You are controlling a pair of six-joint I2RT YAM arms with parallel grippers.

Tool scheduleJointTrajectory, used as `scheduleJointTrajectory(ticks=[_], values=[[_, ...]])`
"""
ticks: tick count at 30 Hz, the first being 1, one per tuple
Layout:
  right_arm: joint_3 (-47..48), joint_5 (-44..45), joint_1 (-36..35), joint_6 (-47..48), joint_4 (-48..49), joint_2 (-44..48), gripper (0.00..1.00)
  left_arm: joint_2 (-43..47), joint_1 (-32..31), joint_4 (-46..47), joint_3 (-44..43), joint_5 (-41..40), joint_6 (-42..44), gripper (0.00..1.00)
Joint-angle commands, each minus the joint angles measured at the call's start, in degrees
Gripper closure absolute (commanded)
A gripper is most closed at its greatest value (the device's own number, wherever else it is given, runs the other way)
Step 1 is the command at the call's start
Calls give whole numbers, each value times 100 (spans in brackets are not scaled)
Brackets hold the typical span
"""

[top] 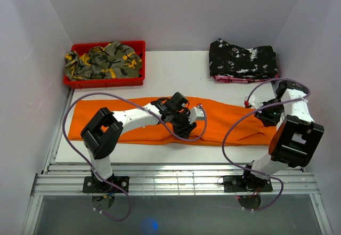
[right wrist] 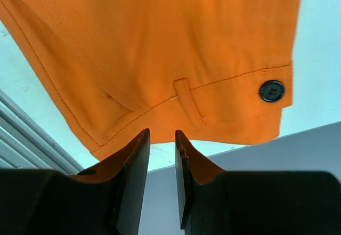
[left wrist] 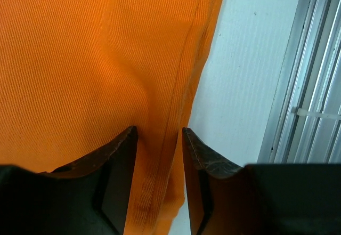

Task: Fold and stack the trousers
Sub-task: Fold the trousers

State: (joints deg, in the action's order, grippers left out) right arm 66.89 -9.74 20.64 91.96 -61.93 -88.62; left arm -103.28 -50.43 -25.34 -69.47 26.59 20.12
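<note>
Left tool (left wrist: 158,131) hangs half-open over the seamed edge (left wrist: 178,86) of the trousers (top: 218,115), spread flat on the table (top: 176,70) beneath it; right tool (right wrist: 162,132), narrow and empty, sits just short of the waistband (right wrist: 234,94). Soft, light, floppy cloth, I judge: pinch the thicker seam and waistband.

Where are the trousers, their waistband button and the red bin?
trousers (top: 216,115), top external view, bare fabric near the middle.
waistband button (right wrist: 272,90), right wrist view, button centre.
red bin (top: 106,80), top external view, front wall.
</note>
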Motion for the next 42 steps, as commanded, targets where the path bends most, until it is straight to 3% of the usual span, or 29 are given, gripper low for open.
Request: scheduleJointTrajectory(ticks=[1,5,8,11,15,21,24,30,33,38,42], values=[[-192,234,36,-116,-339,-120,68,265,-19,73,48,163,36,50],[-580,604,27,-854,897,-594,68,309,-19,231,109,109,27,54],[48,666,10,-1522,1314,-1411,68,353,-28,205,74,110,45,54],[1014,517,-51,-1980,1263,-2245,67,370,-19,91,65,-31,150,52],[1817,377,-306,-2173,1140,-2537,66,458,-19,21,135,-57,194,50],[2776,-186,-456,-2534,217,-2117,46,459,-19,47,153,-66,80,49],[2672,-21,-298,-2665,-29,-1756,31,432,-19,143,162,-136,45,49],[2601,-150,369,-2439,-952,-1668,32,344,-19,205,311,-479,150,49],[2075,-256,546,-1728,-1119,-1370,40,440,7,293,451,-436,273,52],[522,-29,555,-541,-331,-544,36,485,16,249,321,-259,387,55],[106,42,546,-284,250,-411,34,371,7,267,250,-338,414,57]])
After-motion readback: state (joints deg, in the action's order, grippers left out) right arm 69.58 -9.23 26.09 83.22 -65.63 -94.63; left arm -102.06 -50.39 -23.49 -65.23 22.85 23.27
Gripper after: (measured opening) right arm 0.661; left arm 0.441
